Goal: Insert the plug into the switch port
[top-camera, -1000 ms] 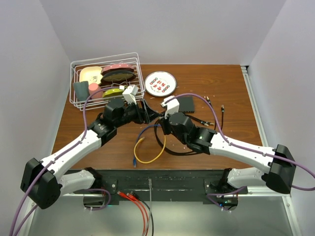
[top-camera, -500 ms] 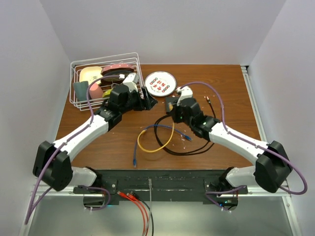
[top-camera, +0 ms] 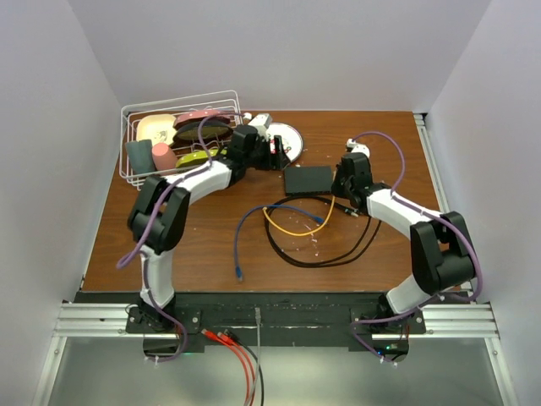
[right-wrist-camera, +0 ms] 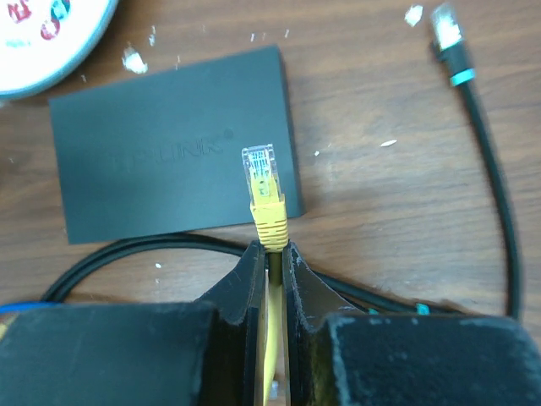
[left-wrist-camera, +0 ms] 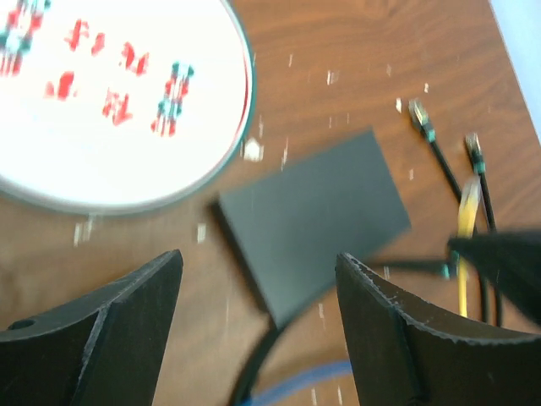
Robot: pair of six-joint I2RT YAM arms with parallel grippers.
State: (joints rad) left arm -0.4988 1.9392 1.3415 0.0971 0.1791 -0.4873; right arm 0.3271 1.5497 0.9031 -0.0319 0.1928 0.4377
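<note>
Plug (right-wrist-camera: pixel 259 165): clear moulded connector on a yellow cable, its ribbed yellow boot pinched between the right fingers (right-wrist-camera: pixel 256 262), which are closed tight on it. It sits against the 3 o'clock edge of the black box (right-wrist-camera: pixel 173 139); contact cannot be told. Box is flat, matte and rectangular with faint lettering, lying on the wood-grain table (right-wrist-camera: pixel 380 101). Left fingers (left-wrist-camera: pixel 127 313) are spread wide, holding nothing, up and left of the box. A round white plate (left-wrist-camera: pixel 101 101), printed red, lies at the box's 11 o'clock. Switch port is hidden in every view. The top view shows the cable loops (top-camera: pixel 287 228) at 6 o'clock.
</note>
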